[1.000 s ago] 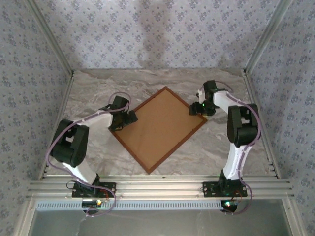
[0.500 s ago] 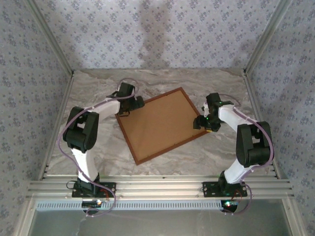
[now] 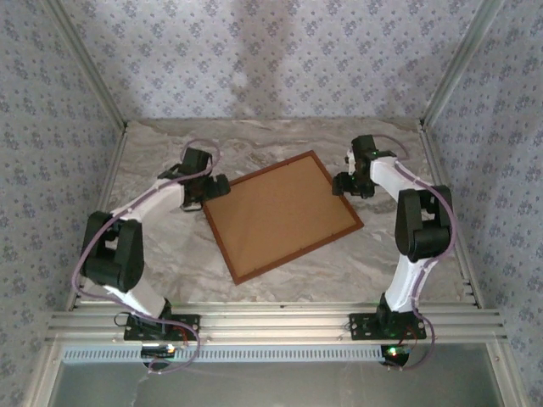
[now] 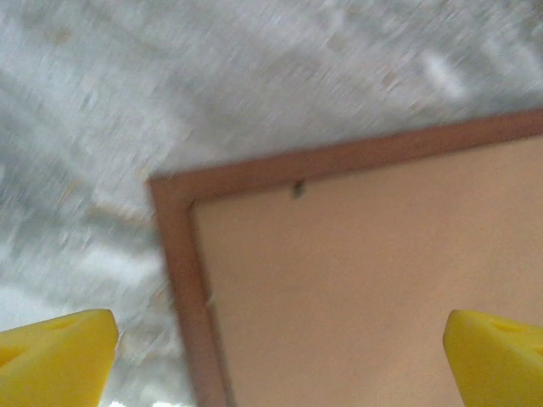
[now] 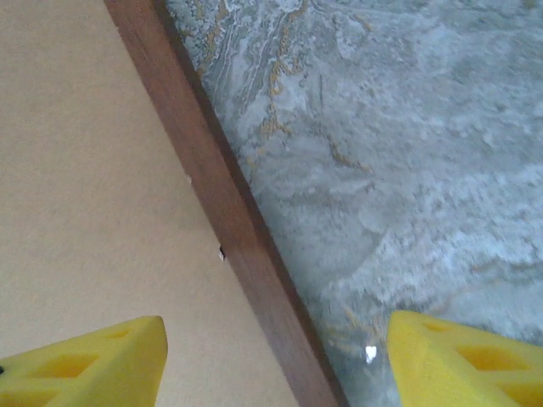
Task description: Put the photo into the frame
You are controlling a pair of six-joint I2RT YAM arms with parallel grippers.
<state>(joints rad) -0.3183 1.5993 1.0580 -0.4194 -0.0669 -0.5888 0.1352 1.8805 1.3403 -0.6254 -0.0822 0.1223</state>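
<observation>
The frame (image 3: 260, 177) lies flat and face down on the marble table, its dark reddish-brown wood edge around a plain brown backing board (image 3: 280, 216). The photo is hidden. My left gripper (image 3: 221, 188) hovers open over the frame's far-left corner. In the left wrist view that corner (image 4: 170, 191) sits ahead of the left gripper (image 4: 280, 365), whose yellow fingertips (image 4: 55, 356) stand far apart. My right gripper (image 3: 341, 184) is open over the frame's right edge. In the right wrist view the wood edge (image 5: 212, 186) runs between the right gripper's (image 5: 276, 365) fingertips (image 5: 85, 365). Neither holds anything.
Grey marble tabletop (image 3: 170, 254) surrounds the frame on all sides. Patterned walls and metal posts (image 3: 445, 76) close in the back and sides. A metal rail (image 3: 271, 322) with the arm bases runs along the near edge.
The frame has turned clockwise from a diamond pose. My left gripper moved up from the left edge to the far-left corner. My right gripper dipped toward me, then returned.
</observation>
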